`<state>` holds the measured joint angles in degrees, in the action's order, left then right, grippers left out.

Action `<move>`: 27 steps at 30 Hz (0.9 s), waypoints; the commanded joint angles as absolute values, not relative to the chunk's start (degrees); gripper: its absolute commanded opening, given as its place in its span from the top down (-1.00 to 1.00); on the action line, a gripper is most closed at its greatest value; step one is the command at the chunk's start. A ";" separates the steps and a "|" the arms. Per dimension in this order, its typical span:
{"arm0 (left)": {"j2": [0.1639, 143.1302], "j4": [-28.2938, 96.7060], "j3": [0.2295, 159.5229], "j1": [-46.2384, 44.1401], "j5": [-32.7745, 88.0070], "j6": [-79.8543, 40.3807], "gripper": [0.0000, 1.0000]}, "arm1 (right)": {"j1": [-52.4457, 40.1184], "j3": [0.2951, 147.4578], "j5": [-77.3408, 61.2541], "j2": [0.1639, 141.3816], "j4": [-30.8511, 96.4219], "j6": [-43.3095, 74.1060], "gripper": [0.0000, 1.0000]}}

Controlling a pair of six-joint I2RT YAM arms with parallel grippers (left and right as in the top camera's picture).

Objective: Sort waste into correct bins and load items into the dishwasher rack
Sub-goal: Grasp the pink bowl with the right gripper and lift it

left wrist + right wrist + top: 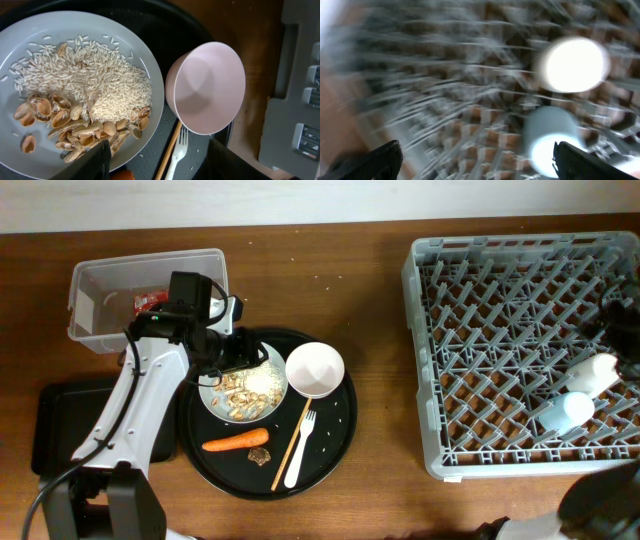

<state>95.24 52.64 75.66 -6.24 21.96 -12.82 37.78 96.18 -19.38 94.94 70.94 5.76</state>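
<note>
My left gripper [226, 356] [165, 167] is open and empty, low over the far rim of the pale plate [215, 402] [145, 45]. The plate holds white rice [85, 75] and beige shells [65, 125]. On the round black tray lie the white bowl [315, 370] [207, 87], the orange carrot [235, 443], a brown crumb [260, 455], the chopstick [292, 430] [169, 150] and the white fork [301, 445] [179, 152]. The red wrapper [150, 301] lies in the clear tub [95, 275]. My right gripper [480, 165] is open over the grey rack [500, 350] [445, 100], near a white cup [598, 372] [575, 65] and a light blue cup [570, 410] [550, 135].
The shallow black tray [55, 430] sits at the left edge, partly under my left arm. The round black tray [340, 435] lies between it and the rack. The right wrist view is motion-blurred. I cannot make out the tissue.
</note>
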 commanded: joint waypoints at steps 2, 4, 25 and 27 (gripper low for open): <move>94.04 57.21 76.12 -6.22 12.49 -11.92 -0.22 | 20.51 98.21 -26.30 85.19 73.93 -1.10 -0.96; 94.04 60.69 76.12 -6.20 7.05 -12.49 -0.24 | 9.39 98.00 -25.12 85.47 74.39 -1.04 -0.96; 94.04 65.63 76.12 -2.17 1.23 -17.12 -0.46 | -27.46 97.60 -6.85 122.26 58.50 16.32 -0.30; 94.04 65.60 76.12 -2.17 1.23 -17.12 -0.46 | -27.66 97.49 -7.01 123.35 58.67 17.04 -0.22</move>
